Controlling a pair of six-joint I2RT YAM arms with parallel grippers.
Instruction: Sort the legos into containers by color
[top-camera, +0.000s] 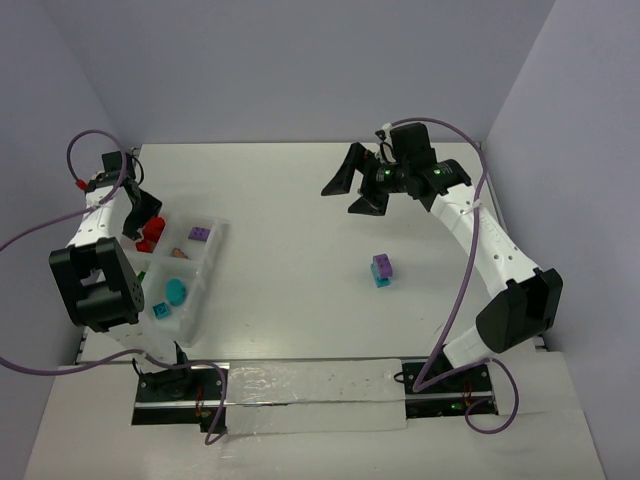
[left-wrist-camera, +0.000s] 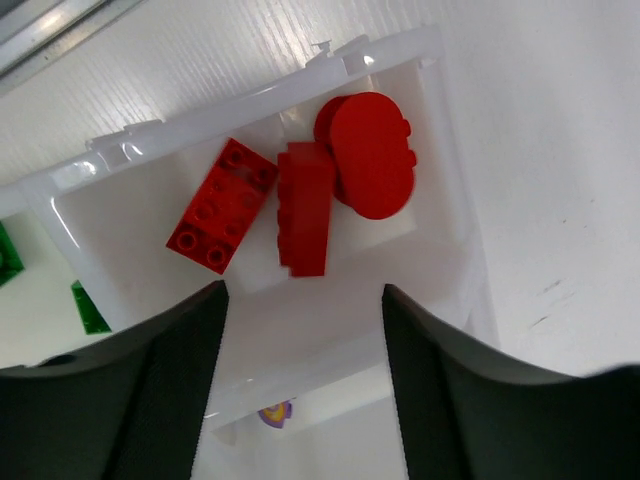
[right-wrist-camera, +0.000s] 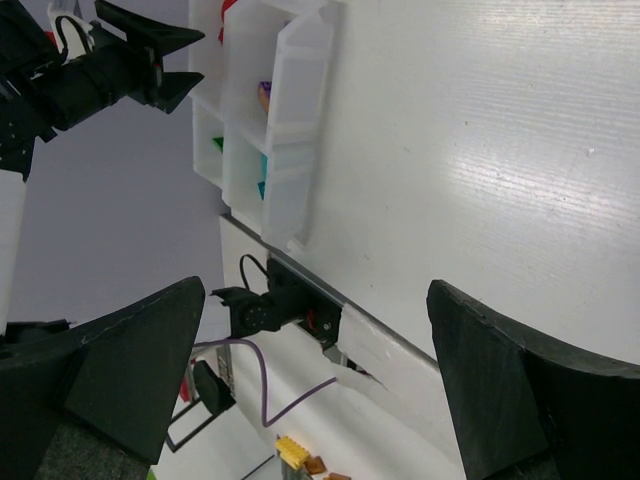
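My left gripper (top-camera: 141, 214) hovers over the far-left compartment of the clear tray (top-camera: 205, 272). In the left wrist view its jaws (left-wrist-camera: 303, 300) stand open and hold nothing. Below them lie three red legos: a flat studded brick (left-wrist-camera: 222, 205), a brick on its side (left-wrist-camera: 304, 208) and an oval piece (left-wrist-camera: 370, 155). A purple brick (top-camera: 199, 233) and cyan pieces (top-camera: 176, 291) sit in other compartments. A purple-on-cyan stacked pair (top-camera: 382, 268) stands on the table right of centre. My right gripper (top-camera: 352, 187) hangs open and empty above the far middle of the table.
Green pieces (left-wrist-camera: 90, 308) show through the tray divider at the left. The right wrist view looks along the table to the tray (right-wrist-camera: 290, 120) and the left arm (right-wrist-camera: 100, 70). The table's near edge carries the arm bases (top-camera: 180, 385).
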